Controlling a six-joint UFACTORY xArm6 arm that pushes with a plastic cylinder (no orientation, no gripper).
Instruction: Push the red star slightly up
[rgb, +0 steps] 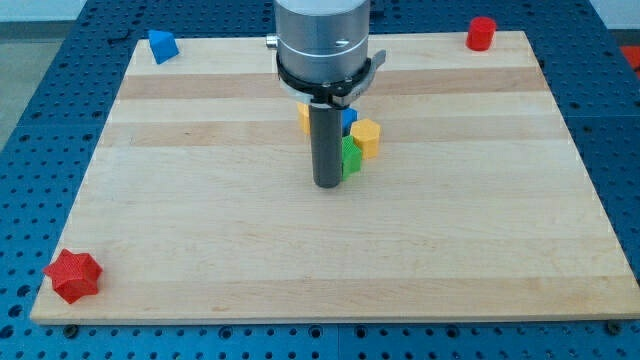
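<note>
Camera view: my tip (328, 185) sits mid-table (200, 230), touching the green block (351, 157) in a cluster with yellow blocks (366, 137) and a blue one. No gripper on this rig, just the rod. Red star (73, 275) is at the bottom-left corner, well apart from the tip. Risks: dragging the cluster on departure; an off-centre push spinning the star or sliding it off the nearby edge. No readable labels or writing.
</note>
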